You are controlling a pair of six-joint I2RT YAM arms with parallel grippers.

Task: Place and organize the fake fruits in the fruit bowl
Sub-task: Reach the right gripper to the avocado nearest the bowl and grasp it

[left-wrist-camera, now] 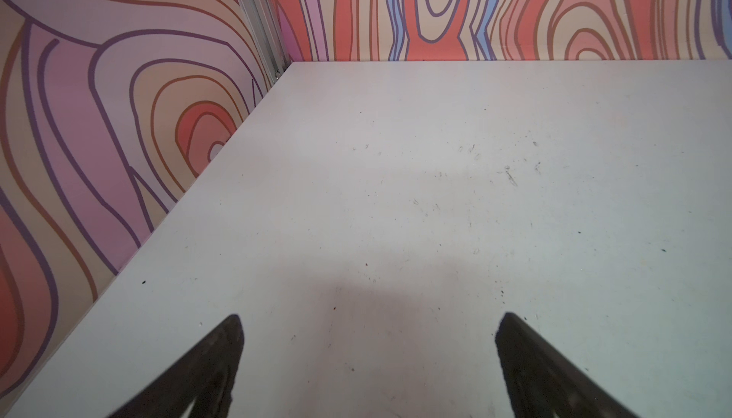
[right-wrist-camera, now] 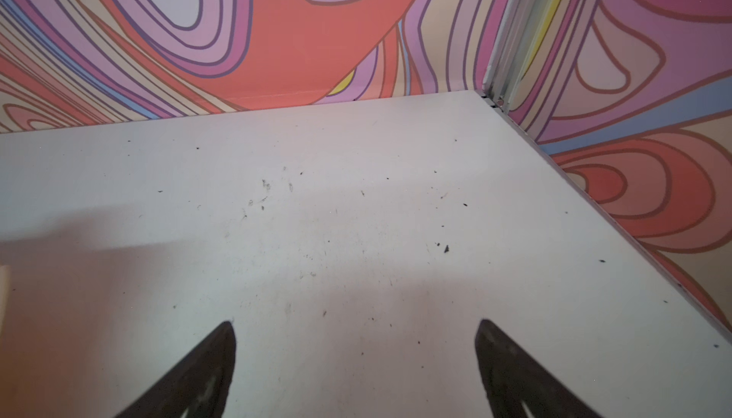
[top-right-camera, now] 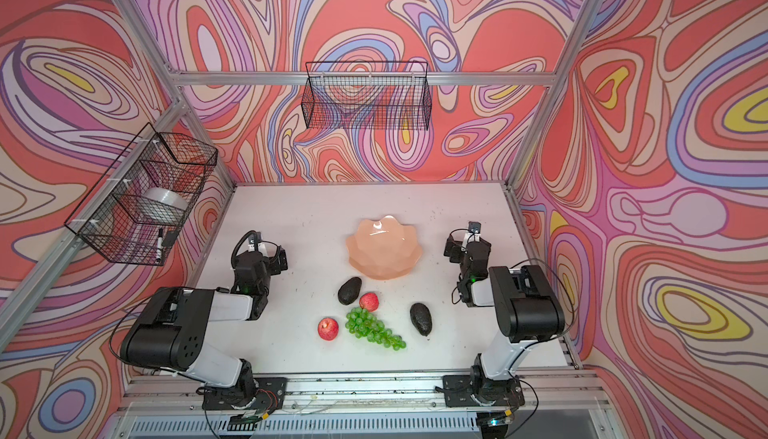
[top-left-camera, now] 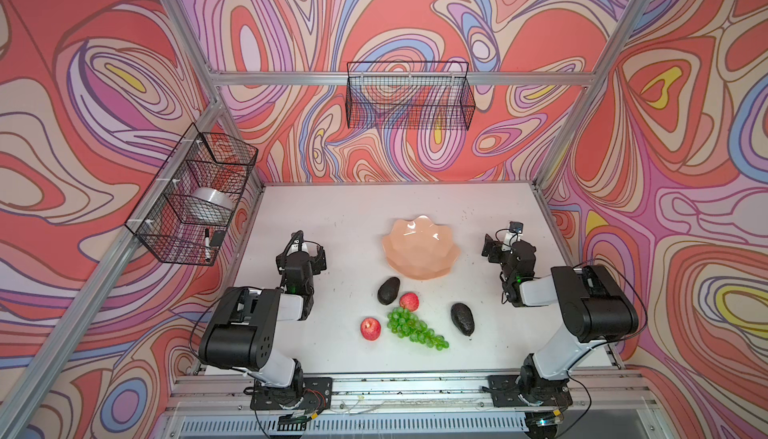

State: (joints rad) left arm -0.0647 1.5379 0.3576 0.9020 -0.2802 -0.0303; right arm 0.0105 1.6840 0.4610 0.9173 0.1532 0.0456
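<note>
The bowl (top-left-camera: 420,252) is sitting mid-table (top-left-camera: 332,216), between the two arms. All the fruit is lying on the table in front of it. An avocado (top-left-camera: 388,290) is lying nearest the bowl, close beside an apple (top-left-camera: 409,302). The grapes (top-left-camera: 415,329) are just below them, flanked by a second apple (top-left-camera: 370,328) and a second avocado (top-left-camera: 462,318). The left gripper (left-wrist-camera: 371,317) and right gripper (right-wrist-camera: 356,323) are hovering over bare table, fingers spread wide, gripping nothing. A wire basket (top-left-camera: 409,96) is hanging on the back wall.
</note>
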